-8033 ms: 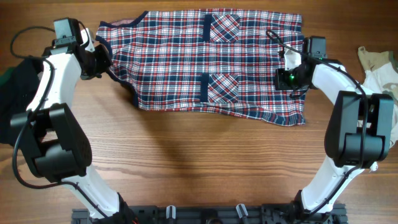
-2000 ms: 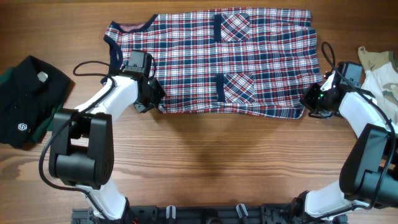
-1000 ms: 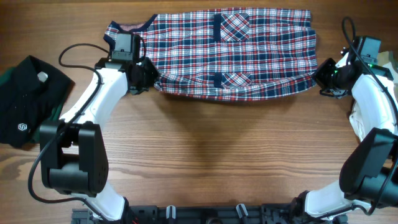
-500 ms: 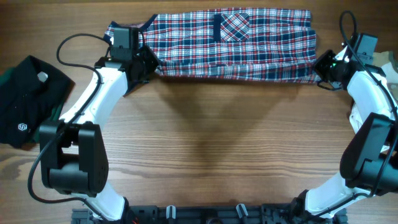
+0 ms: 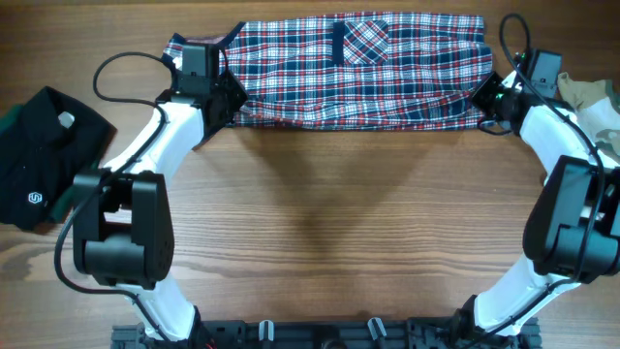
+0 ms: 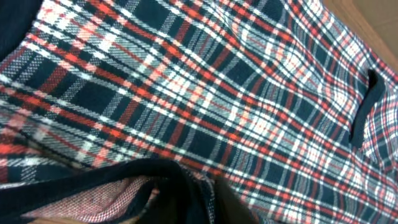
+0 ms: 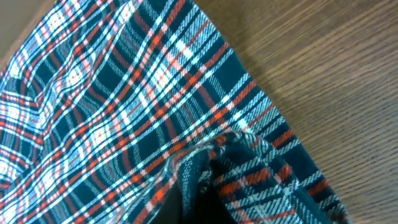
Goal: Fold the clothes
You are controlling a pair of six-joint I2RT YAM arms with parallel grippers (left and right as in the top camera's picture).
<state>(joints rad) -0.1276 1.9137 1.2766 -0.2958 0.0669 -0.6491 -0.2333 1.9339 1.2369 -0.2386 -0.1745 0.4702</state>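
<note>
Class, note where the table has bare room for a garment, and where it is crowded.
Free: the broad table patch in front of the shirt, between left arm and right arm. Crowded: the far edge, where left gripper is opening and right gripper clamps the shirt; black garment left, beige garment right.

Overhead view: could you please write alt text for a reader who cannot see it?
A plaid shirt, folded into a long band, lies across the far side of a wooden table; the left gripper is opening at a near corner and the right gripper pinches the other. A black garment lies at the left edge, a beige garment at the right.
</note>
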